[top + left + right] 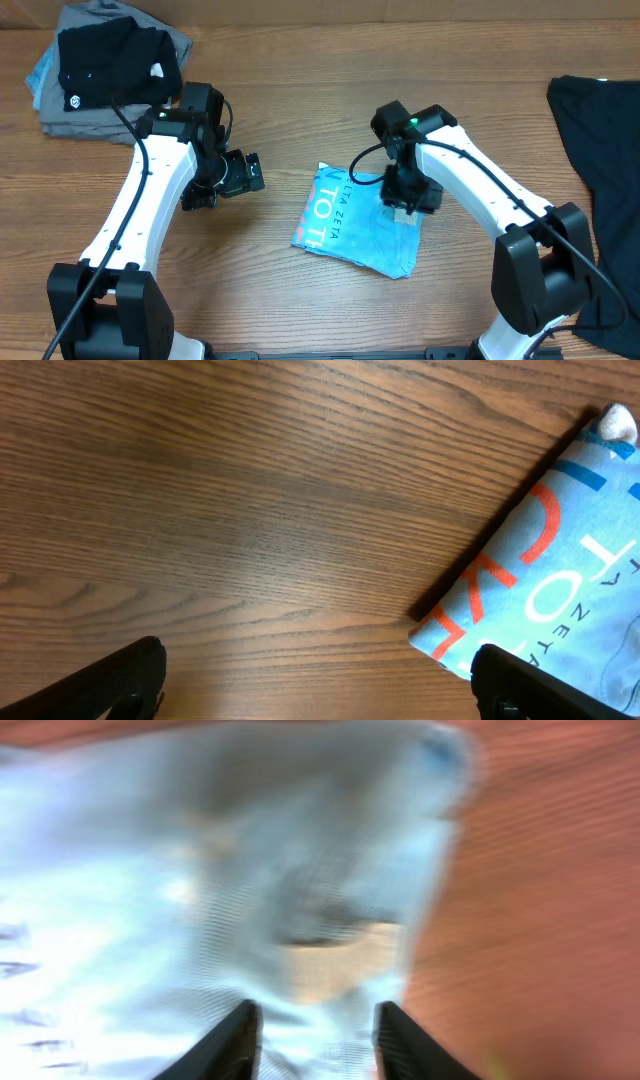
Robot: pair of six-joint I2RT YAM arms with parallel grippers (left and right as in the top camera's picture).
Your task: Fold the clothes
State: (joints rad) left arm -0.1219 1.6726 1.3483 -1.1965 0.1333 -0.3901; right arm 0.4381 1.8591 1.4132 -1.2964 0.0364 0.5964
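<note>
The light blue T-shirt (350, 230) lies folded into a small packet at the table's middle, with white lettering and red-orange marks on top. My left gripper (245, 175) is open and empty, just left of the shirt, above bare wood. In the left wrist view the shirt's corner (560, 570) lies by the right finger, and the jaws (315, 680) are spread wide. My right gripper (405, 200) hovers over the shirt's upper right part. In the blurred right wrist view its fingers (312, 1030) are apart just above the blue fabric (200, 870), near its right edge.
A small black shirt with a white logo (115, 60) sits on a pile of grey garments (60, 115) at the back left. A dark garment (600, 150) lies along the right edge. The table (300, 110) is brown wood.
</note>
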